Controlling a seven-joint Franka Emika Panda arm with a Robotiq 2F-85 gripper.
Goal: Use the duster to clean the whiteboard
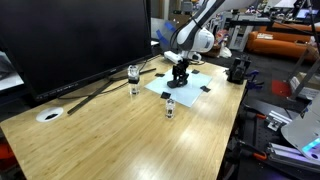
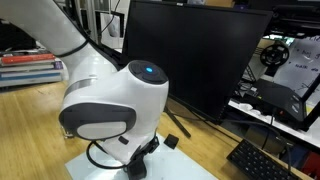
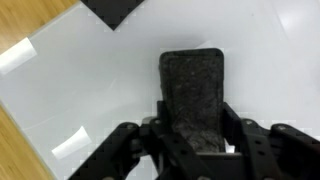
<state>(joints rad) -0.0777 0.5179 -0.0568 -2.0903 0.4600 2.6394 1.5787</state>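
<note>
End effector (image 3: 192, 132) pinches the dark duster (image 3: 192, 80) between its fingers at lower centre of the wrist view, the block lying against the whiteboard (image 3: 270, 60); pickup is done and wiping appears in hand; no scribbles show on this patch, so what remains cannot be told; an exterior view places the sheet right of centre on the tabletop (image 1: 120, 140) near small clear jars (image 1: 133, 72); in an exterior view the arm (image 2: 110, 100) hides the duster.

Arm (image 1: 208, 18) is reaching down from above, white wrist (image 2: 112, 100) is bending over, and the tool (image 3: 193, 128) is pointing straight down, its black fingers (image 3: 245, 140) pinching the duster (image 3: 193, 75) from both sides, jaws drawn in tight.
</note>
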